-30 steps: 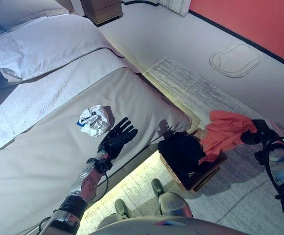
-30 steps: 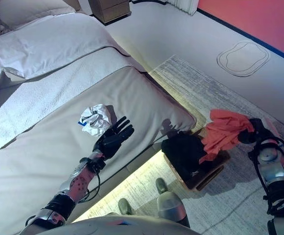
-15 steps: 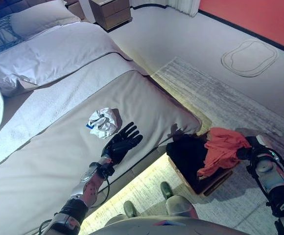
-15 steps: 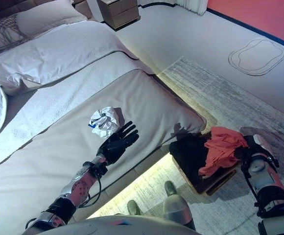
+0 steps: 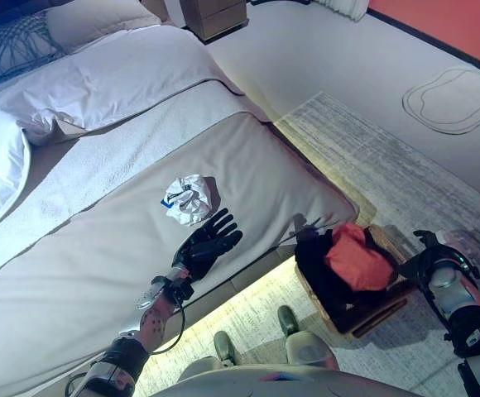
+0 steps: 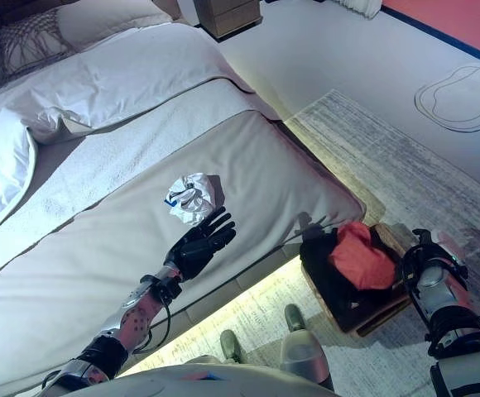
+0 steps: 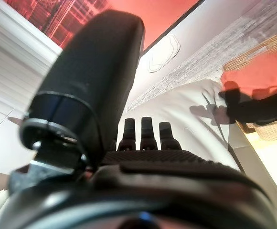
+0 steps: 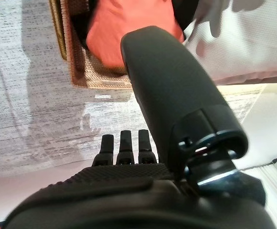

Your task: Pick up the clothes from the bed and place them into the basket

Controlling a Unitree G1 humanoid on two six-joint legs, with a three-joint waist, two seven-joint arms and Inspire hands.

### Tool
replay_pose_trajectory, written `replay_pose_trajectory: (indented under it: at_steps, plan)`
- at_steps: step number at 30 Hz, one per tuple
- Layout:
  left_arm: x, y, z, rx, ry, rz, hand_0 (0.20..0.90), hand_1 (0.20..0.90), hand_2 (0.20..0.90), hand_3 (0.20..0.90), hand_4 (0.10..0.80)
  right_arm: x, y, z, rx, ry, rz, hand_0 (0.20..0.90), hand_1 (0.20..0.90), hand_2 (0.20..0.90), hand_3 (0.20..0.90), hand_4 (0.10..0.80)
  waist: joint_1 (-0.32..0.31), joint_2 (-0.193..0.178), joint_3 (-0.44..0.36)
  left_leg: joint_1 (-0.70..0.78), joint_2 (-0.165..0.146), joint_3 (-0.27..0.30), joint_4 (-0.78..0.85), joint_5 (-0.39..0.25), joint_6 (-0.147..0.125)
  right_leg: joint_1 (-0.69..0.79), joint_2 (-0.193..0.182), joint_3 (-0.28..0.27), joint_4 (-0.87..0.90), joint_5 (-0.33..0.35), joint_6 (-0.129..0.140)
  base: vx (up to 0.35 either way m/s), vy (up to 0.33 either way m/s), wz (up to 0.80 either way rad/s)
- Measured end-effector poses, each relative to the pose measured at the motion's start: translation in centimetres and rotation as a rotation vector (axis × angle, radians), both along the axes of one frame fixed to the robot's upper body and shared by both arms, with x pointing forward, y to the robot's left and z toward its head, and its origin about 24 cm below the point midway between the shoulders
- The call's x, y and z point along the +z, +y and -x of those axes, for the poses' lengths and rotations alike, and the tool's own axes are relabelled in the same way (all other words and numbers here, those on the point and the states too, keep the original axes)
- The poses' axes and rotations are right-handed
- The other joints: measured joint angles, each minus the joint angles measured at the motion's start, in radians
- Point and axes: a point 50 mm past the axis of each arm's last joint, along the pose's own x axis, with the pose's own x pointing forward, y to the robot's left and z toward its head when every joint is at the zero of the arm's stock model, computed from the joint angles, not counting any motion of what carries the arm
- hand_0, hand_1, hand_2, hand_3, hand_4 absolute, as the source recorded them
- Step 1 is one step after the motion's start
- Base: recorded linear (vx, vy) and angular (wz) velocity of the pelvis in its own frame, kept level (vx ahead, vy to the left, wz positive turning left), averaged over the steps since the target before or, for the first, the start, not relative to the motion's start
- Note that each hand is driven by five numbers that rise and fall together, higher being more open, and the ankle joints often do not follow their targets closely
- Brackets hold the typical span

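A crumpled white cloth point(image 5: 189, 198) with a blue mark lies on the beige bed point(image 5: 74, 273). My left hand point(image 5: 208, 246) is open, fingers spread, just in front of the cloth and not touching it. A wicker basket point(image 5: 386, 303) stands on the floor by the bed's corner. It holds a black garment point(image 5: 319, 263) with an orange garment point(image 5: 357, 258) on top. My right hand point(image 5: 422, 258) is beside the basket, open and empty. In the right wrist view its straight fingers point(image 8: 122, 147) show above the rug, apart from the orange garment point(image 8: 129, 28).
White pillows point(image 5: 91, 83) lie at the head of the bed. A wooden nightstand point(image 5: 217, 13) stands beyond it. A grey rug point(image 5: 389, 165) covers the floor under the basket, and a flat white oval mat point(image 5: 453, 99) lies near the red wall.
My right hand has let go of the orange garment, which now lies in the basket on the black one. The hand has moved down. The camera has shifted; my left hand stays by the white cloth.
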Motion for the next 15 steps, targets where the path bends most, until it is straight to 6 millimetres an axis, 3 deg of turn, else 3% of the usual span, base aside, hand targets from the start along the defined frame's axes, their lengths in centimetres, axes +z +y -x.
replay_pose_trajectory:
  at_steps: [10, 12, 15]
  plan:
    - [0.0, 0.1, 0.0, 0.000, 0.001, 0.001, 0.900, 0.900, 0.900, 0.900, 0.800, 0.9, 0.4, -1.2, -0.004, -0.026, 0.000, 0.900, 0.900, 0.900, 0.900, 0.800, 0.001, -0.007, 0.005, 0.017, 0.000, -0.007, 0.000, 0.000, 0.000, 0.019, 0.001, -0.002, 0.000, 0.000, 0.000, 0.027, 0.014, 0.01]
    - [0.0, 0.1, 0.0, 0.004, 0.001, 0.000, 0.900, 0.900, 0.900, 0.900, 0.800, 1.7, 1.0, -2.0, 0.023, -0.063, 0.001, 0.900, 0.900, 0.900, 0.900, 0.800, 0.001, -0.009, 0.006, 0.016, 0.000, -0.007, -0.001, 0.000, 0.000, 0.019, 0.001, -0.002, 0.000, 0.000, 0.000, 0.042, 0.007, 0.00]
    - [-0.1, 0.0, 0.1, 0.022, 0.012, 0.002, 0.900, 0.900, 0.900, 0.900, 0.800, 4.3, 3.0, -4.4, 0.105, -0.199, 0.022, 0.900, 0.900, 0.900, 0.900, 0.800, 0.003, -0.009, 0.006, 0.016, 0.000, -0.026, -0.001, 0.000, 0.000, 0.026, 0.000, -0.015, 0.000, 0.000, 0.000, 0.025, 0.017, 0.13]
